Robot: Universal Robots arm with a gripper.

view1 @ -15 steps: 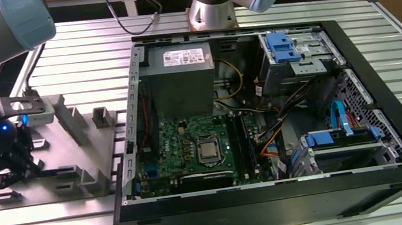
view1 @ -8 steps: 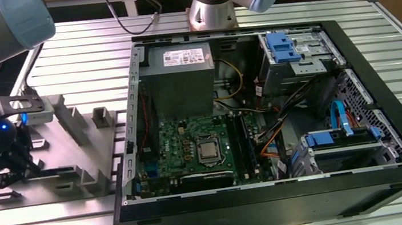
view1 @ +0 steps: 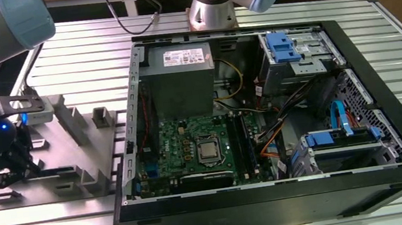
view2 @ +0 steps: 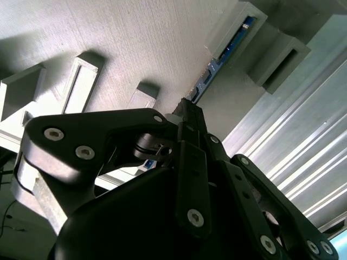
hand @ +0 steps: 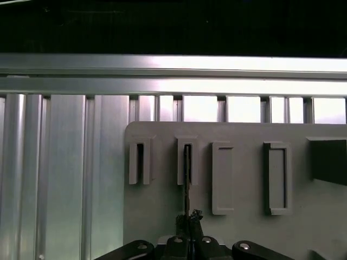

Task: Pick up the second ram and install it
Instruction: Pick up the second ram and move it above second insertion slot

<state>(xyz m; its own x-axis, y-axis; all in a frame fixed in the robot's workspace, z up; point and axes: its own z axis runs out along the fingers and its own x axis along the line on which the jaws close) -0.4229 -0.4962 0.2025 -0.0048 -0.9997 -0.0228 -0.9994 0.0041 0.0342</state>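
On the fixture plate (hand: 152, 211), gripper (hand: 188, 221) clamped on the second ram (hand: 187, 189) (edge-on in a slot (hand: 180, 162)), power-supply label (view1: 180, 57) unreadable.

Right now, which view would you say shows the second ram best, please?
Second wrist view: the second ram stretches from the gripper into its fixture slot. First wrist view: a thin dark line. Exterior view: barely discernible.

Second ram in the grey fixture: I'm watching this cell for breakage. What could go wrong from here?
1. The pincer is shut on the second ram with most of the stick reaching out ahead of it, so the stick might tilt or twist when lifted.
2. The far part stands in a narrow fixture slot; a skewed pull could jam or scrape it there.
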